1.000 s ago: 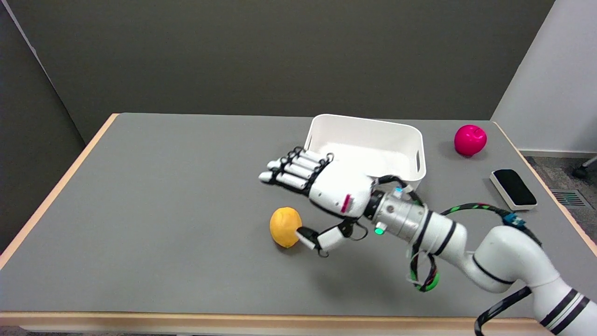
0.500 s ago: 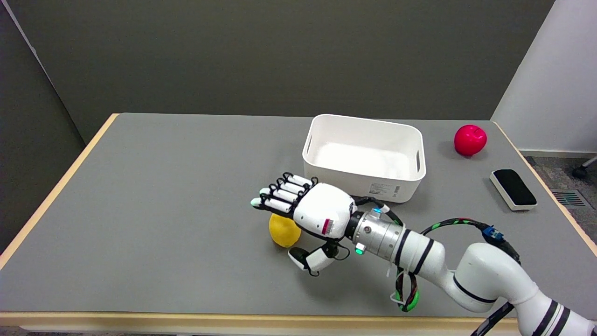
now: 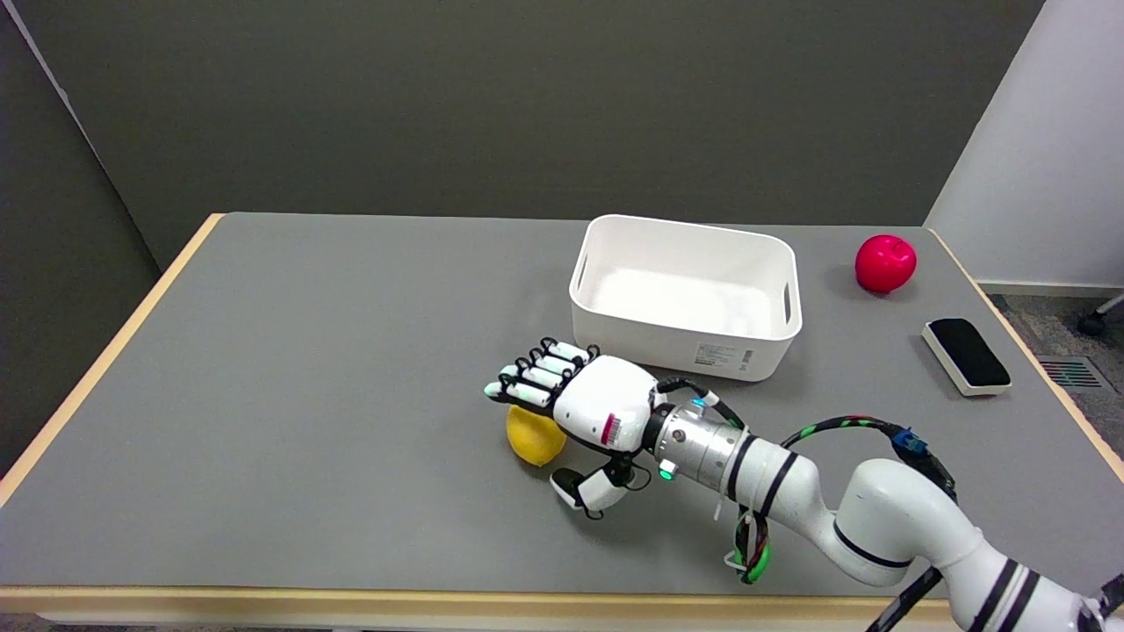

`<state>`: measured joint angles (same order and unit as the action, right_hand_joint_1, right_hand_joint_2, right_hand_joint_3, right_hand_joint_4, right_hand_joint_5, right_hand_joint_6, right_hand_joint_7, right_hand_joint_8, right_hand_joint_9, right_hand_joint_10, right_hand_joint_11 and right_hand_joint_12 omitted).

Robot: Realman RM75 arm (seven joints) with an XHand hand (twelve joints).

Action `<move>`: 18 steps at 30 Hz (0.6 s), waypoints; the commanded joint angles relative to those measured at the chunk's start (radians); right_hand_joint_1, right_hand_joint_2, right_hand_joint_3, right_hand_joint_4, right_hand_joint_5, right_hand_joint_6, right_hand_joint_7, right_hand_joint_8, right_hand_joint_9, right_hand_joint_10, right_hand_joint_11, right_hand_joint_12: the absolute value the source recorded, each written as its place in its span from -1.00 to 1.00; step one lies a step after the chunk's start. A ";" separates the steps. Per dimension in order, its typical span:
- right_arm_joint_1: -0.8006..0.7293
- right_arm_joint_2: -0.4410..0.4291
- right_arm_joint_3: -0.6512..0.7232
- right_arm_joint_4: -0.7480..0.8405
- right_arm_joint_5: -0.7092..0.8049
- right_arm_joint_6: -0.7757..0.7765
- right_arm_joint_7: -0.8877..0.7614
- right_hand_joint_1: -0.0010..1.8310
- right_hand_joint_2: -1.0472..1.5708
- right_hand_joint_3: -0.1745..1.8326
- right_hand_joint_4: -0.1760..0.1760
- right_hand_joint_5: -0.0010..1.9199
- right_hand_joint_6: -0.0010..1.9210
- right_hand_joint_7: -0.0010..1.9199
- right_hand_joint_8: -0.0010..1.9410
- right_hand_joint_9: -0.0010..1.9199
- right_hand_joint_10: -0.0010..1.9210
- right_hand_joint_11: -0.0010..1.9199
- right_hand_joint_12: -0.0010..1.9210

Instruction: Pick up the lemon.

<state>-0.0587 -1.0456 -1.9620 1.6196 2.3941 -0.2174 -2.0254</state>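
The lemon [image 3: 532,439] lies on the grey table [image 3: 307,369], near its front edge and in front-left of the white bin [image 3: 686,298]. Left of the lemon, the tabletop runs bare and flat out to the pale wood edging; the same holds behind it, up to the far edge at the dark wall.

The right hand [image 3: 584,412] sits over the lemon, palm down. Its fingers [image 3: 536,377] stretch out straight above the fruit's top, and the thumb [image 3: 587,490] hangs low, just right of the lemon and apart from it. The hand is spread and grips nothing (whether the palm touches the peel cannot be told).

The lemon is a rounded, matte yellow oval. The bin is a smooth, glossy plastic box with rounded corners, slot handles and a small label on its front wall. Right of the bin sits a shiny red apple [image 3: 885,262]. Nearer the front from the apple lies a rectangular eraser [image 3: 966,355], black felt on a white base.
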 commanded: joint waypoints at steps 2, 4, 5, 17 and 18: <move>0.139 -0.005 -0.053 -0.138 -0.003 0.003 0.000 -0.06 0.27 0.20 0.21 -0.93 -0.63 -0.89 -0.68 -0.90 -0.35 -1.00 0.00; 0.142 -0.003 -0.053 -0.138 -0.003 0.003 0.000 0.12 0.31 0.24 0.22 -0.93 -0.65 -0.88 -0.70 -0.89 -0.36 -1.00 0.02; 0.142 -0.003 -0.053 -0.138 -0.003 0.003 0.000 0.16 0.31 0.25 0.23 -0.93 -0.65 -0.88 -0.70 -0.89 -0.37 -1.00 0.02; 0.147 -0.003 -0.059 -0.153 -0.004 -0.001 -0.003 0.35 0.39 0.26 0.25 -0.92 -0.69 -0.86 -0.76 -0.85 -0.42 -1.00 0.05; 0.147 -0.003 -0.060 -0.155 -0.004 -0.002 -0.003 0.36 0.39 0.27 0.25 -0.91 -0.68 -0.85 -0.75 -0.85 -0.41 -1.00 0.07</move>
<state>0.0517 -1.0490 -2.0031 1.5085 2.3915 -0.2140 -2.0256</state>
